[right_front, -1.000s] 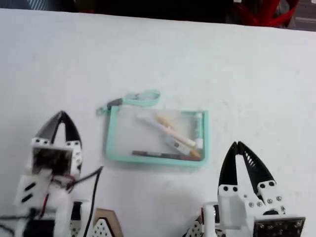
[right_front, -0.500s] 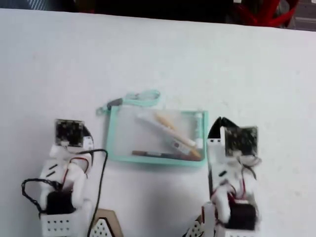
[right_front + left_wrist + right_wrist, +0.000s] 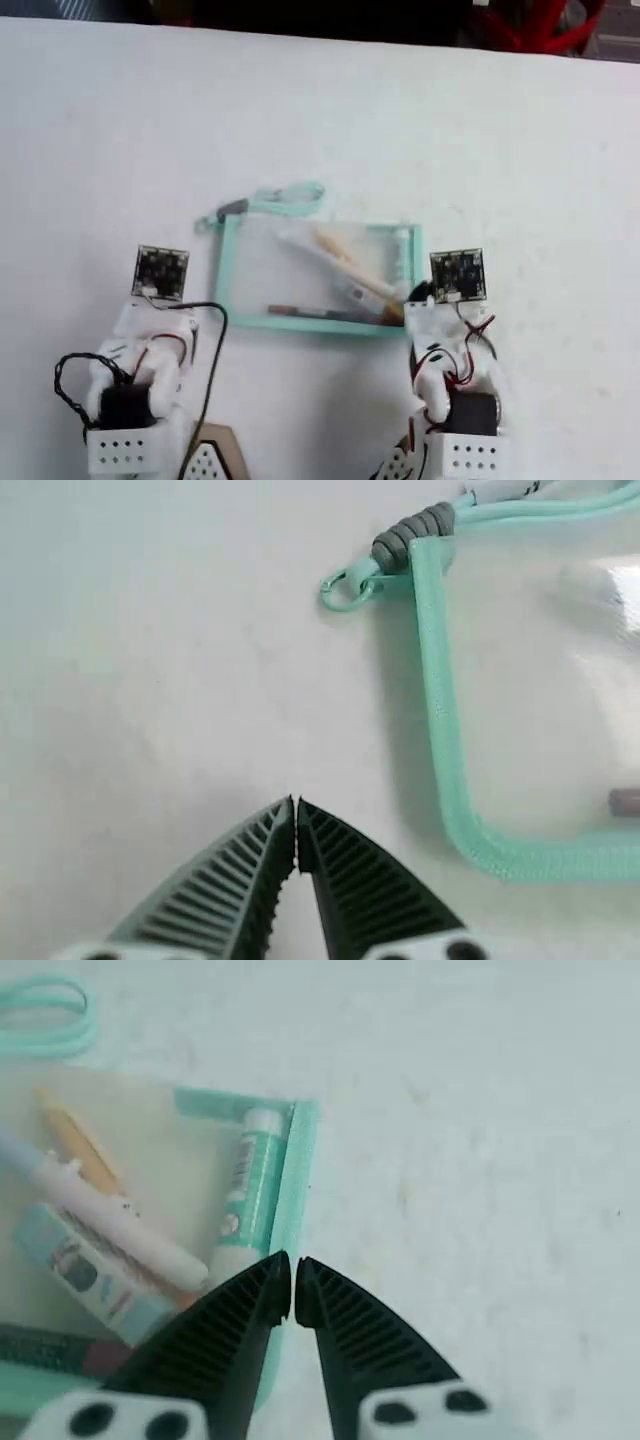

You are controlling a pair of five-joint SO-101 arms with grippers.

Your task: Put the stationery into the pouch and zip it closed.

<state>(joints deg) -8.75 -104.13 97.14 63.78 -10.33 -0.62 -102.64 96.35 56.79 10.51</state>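
Mint pouch (image 3: 222, 275), stationery (image 3: 345, 265) inside, left gripper (image 3: 295, 815) pinched together just beside one short edge, right gripper (image 3: 293, 1270) likewise, tips over the opposite edge

One pouch (image 3: 222, 275), five stationery pieces (image 3: 345, 258), one left hand (image 3: 296, 815), one right hand (image 3: 292, 1270), one table (image 3: 500, 130)

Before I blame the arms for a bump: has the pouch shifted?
No. The pouch lies where it was, measured against the far edge of the table.
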